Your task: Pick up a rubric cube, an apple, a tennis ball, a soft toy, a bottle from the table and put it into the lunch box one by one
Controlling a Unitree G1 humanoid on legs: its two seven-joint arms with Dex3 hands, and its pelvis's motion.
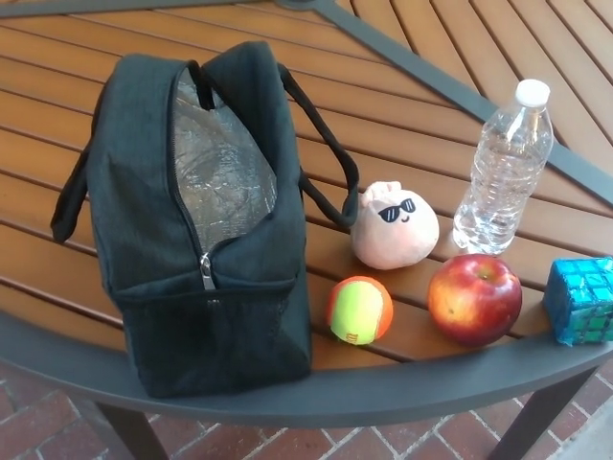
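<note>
Here, black lunch box (206,230) unzipped, soft toy (394,226), tennis ball (359,309), apple (474,298) beside it — neither robot hand visible

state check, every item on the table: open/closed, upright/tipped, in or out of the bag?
lunch box: upright, zipper open, foil lining showing, nothing visible inside
bottle: upright, white cap on, outside the bag
soft toy: on the table, face forward
tennis ball: on the table
apple: stem up
rubric cube: at table edge, partly cropped
</note>
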